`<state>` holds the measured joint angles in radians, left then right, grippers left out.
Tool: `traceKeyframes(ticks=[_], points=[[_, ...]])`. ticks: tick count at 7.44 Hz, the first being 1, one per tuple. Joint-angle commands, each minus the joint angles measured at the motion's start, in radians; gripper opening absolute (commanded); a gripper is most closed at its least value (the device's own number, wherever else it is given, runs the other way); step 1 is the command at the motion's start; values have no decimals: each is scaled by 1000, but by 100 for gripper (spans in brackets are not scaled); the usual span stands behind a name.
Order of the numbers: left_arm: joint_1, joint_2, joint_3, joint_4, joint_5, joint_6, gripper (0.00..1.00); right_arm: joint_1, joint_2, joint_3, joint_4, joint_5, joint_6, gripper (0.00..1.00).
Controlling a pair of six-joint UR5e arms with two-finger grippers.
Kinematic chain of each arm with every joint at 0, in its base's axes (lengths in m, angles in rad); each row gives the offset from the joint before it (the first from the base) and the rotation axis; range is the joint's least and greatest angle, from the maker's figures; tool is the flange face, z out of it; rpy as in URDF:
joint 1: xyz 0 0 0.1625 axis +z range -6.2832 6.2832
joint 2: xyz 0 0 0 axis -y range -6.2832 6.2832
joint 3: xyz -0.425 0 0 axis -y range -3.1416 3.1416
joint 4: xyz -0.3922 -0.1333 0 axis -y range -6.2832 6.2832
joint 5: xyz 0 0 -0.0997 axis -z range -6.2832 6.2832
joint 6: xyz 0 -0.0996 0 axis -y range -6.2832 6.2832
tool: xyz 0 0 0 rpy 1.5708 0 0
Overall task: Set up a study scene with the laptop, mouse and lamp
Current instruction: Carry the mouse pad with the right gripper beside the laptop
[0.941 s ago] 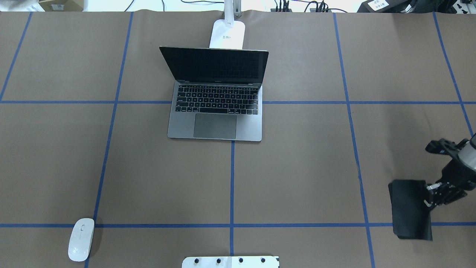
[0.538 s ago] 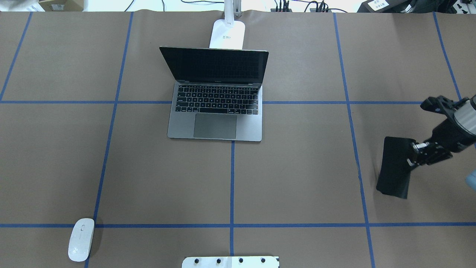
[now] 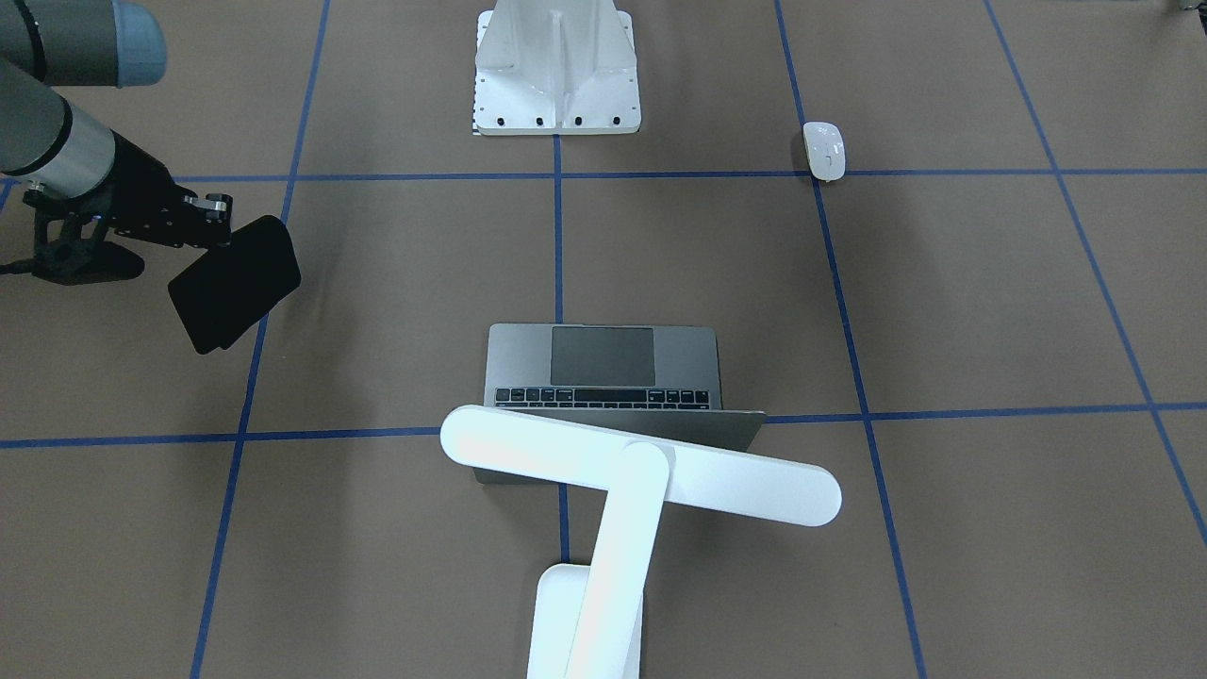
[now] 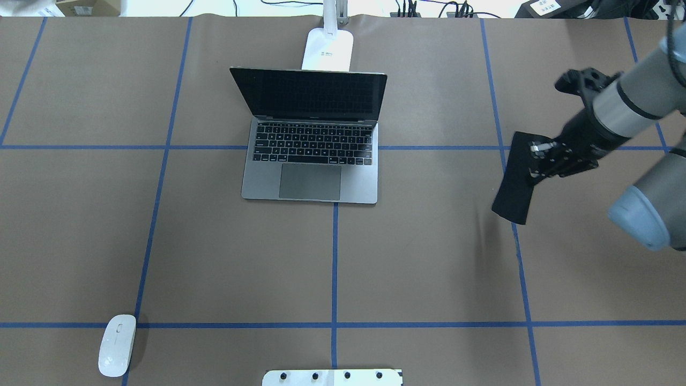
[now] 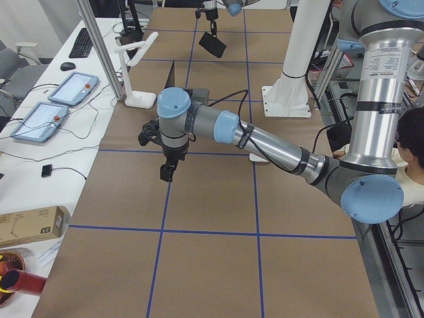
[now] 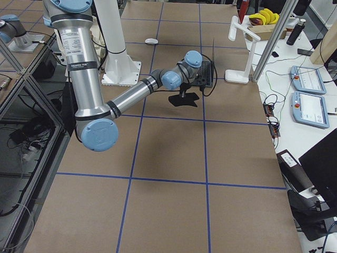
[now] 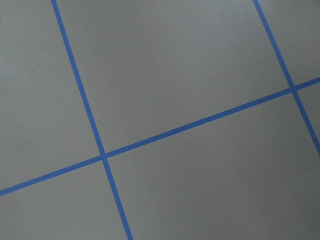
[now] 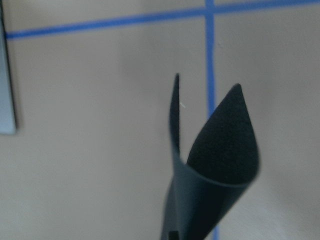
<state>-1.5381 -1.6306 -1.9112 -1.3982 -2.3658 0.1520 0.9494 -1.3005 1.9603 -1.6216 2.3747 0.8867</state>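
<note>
Mouse (image 4: 117,344) sits near-left on bench (image 4: 429,268), well apart from laptop (image 4: 313,161). Light, glossy, likely slippery: pinch across long sides. Right tool (image 4: 535,161) clamped on black mat (image 4: 512,198); left tool (image 5: 167,173): empty, can't tell if open or closed.

Robot lab: tape-gridded table (image 4: 429,257), teach pendants (image 5: 73,89)

laptop (image 4: 311,161) at centre of table (image 4: 429,257) | lamp (image 4: 327,48) just behind it | mouse (image 4: 117,344) near-left corner | mat (image 4: 515,179) lifted above table, right

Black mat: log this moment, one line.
right gripper shut on black mat, aloft | laptop open | mouse untouched | lamp behind laptop
</note>
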Motion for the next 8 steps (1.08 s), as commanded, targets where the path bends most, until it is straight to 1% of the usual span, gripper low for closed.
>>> traceKeyframes(ticks=[1,3,4,5,6,7,8], points=[[-16,-2,14,16,0,20,100,-29,223,-3,-228,-97,6,0],[-19,-11,15,62,2,18,100,-43,241,-11,-230,-110,5,0],[-25,-14,15,85,2,17,100,-55,268,-33,-231,-147,5,0],[-25,-23,12,108,2,5,100,-55,312,-90,-236,-159,5,0],[-25,-26,12,129,0,-11,100,-85,314,-102,-236,-251,-3,99],[-27,-11,1,125,2,-110,100,-101,288,-106,-239,-302,-6,100],[-27,7,-15,122,7,-205,100,-106,264,-107,-247,-305,-6,100]])
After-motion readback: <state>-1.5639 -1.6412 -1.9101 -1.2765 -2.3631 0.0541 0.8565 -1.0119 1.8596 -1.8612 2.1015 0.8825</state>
